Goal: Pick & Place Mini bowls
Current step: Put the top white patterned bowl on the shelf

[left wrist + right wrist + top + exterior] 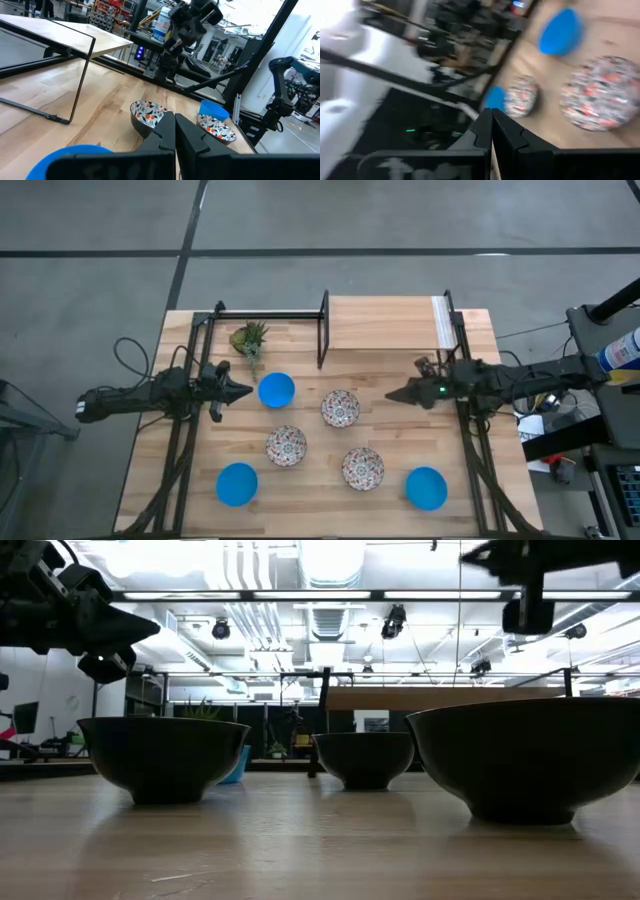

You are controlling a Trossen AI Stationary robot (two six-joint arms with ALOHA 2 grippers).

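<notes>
Here's the wooden table, light butcher-block, filling the middle of the high view, and across its far half stands a black metal rack with a pale board laid on its right part. Coming in from the left edge is the left arm, stretched level over the table, and opposite it the right arm reaches in from the right side. The left gripper hangs just beside the far-left blue bowl, its 2 fingers pressed together with nothing between them; the left wrist view shows them meeting in a tight seam. The right gripper sits a little right of the far floral bowl, fingers also closed flat against each other and holding nothing. Now the bowls, 6 of them, all resting upright on the table and apart from one another. Blue bowl far left, right at the left gripper's tip. Another blue bowl at the near left. A 3rd blue bowl at the near right. Between them, the floral ones: a floral bowl in the centre, toward the far side, a floral bowl left of centre, and a floral bowl nearer and to the right. A green plant sits by the rack's left end, behind the far blue bowl.
</notes>
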